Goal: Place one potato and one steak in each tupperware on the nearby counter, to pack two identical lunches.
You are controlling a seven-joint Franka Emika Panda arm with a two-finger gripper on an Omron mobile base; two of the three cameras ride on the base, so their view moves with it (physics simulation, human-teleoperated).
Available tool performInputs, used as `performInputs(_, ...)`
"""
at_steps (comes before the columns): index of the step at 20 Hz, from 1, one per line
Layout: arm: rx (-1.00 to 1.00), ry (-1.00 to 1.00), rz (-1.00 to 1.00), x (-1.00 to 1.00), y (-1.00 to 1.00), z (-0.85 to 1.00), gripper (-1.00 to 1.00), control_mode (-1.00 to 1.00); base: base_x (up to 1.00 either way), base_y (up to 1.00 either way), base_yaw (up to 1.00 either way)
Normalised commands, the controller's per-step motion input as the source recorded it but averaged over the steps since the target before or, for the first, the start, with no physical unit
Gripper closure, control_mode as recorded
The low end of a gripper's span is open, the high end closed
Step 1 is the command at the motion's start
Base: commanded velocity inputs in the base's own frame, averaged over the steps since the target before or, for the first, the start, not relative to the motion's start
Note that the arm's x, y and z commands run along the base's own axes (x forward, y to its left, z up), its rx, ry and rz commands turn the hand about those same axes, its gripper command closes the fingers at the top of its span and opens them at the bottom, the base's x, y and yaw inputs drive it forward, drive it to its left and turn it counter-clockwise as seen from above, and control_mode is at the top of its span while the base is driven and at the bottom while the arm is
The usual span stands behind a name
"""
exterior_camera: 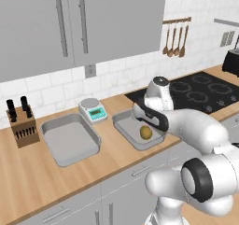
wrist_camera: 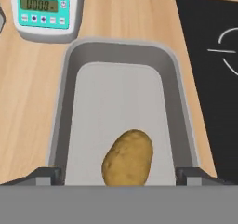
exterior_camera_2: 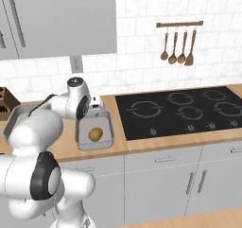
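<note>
A golden-brown potato [wrist_camera: 128, 157] lies in the right grey tupperware [wrist_camera: 65, 102] on the wooden counter [exterior_camera: 28, 182]. It shows in the base views too: the potato [exterior_camera: 146, 132] [exterior_camera_2: 96, 134] rests on that tray's floor near its front end. My gripper [wrist_camera: 121, 176] hovers just above this tupperware [exterior_camera_2: 109, 127], open, its fingertips [wrist_camera: 46, 174] standing wide on either side of the potato without touching it. The second tupperware [exterior_camera: 70, 137] sits to the left, with nothing in it. The steak is out of view.
A white-and-teal scale [exterior_camera: 92, 109] stands behind the trays, between them. A knife block [exterior_camera: 21, 123] is at the far left. The black stovetop [exterior_camera_2: 179, 111] lies right of the potato's tray. Wooden utensils [exterior_camera: 176, 39] hang on the wall.
</note>
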Motion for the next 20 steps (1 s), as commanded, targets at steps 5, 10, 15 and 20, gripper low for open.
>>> performInputs(5,0.00,0.00,0.02,-1.00,0.00,0.32,-1.00,-1.00,0.00,0.00,0.00)
performInputs(10,-0.05,-0.01,0.17,-0.80,0.18,0.07,-1.00,1.00,-0.20,0.04,0.06)
performInputs(15,0.00,0.00,0.00,0.00,0.00,0.00,-1.00,1.00,-1.00,0.07,0.39)
performInputs(20,0.00,0.00,0.00,0.00,0.00,0.00,-1.00,1.00,-1.00,0.02,0.54)
